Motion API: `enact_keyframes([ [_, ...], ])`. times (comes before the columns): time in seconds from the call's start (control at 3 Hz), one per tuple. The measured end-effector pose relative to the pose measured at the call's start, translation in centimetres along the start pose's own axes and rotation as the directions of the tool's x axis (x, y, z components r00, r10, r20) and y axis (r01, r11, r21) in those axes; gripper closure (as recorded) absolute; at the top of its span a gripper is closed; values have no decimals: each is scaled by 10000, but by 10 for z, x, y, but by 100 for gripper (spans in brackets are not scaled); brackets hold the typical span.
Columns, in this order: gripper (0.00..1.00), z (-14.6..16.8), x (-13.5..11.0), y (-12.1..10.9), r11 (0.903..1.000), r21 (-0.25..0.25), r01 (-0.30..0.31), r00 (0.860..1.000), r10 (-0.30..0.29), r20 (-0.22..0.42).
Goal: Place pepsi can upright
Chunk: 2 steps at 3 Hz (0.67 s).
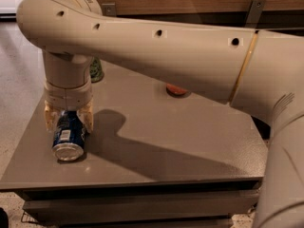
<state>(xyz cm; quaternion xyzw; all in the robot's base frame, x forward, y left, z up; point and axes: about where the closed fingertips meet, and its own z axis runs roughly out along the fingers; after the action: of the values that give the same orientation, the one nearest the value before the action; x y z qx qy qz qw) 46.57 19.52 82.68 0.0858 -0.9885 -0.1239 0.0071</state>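
Observation:
The pepsi can (69,137) is dark blue with a small white label patch. It lies on its side near the left edge of the grey table (171,141), with its silver end facing the front. My gripper (68,122) points straight down over the can's far half. Its two cream fingers (87,118) stand on either side of the can. The big cream arm reaches across the top of the view and hides the back of the table.
A green can (97,70) stands at the back left, partly hidden behind my wrist. A small orange object (176,90) lies at the back middle, under the arm. The table's left and front edges are close to the pepsi can.

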Motion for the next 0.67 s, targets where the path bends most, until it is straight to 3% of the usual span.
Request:
enact_keyframes([
  [0.67,87,0,1,0,10000,2,63,10000,-63,15],
])
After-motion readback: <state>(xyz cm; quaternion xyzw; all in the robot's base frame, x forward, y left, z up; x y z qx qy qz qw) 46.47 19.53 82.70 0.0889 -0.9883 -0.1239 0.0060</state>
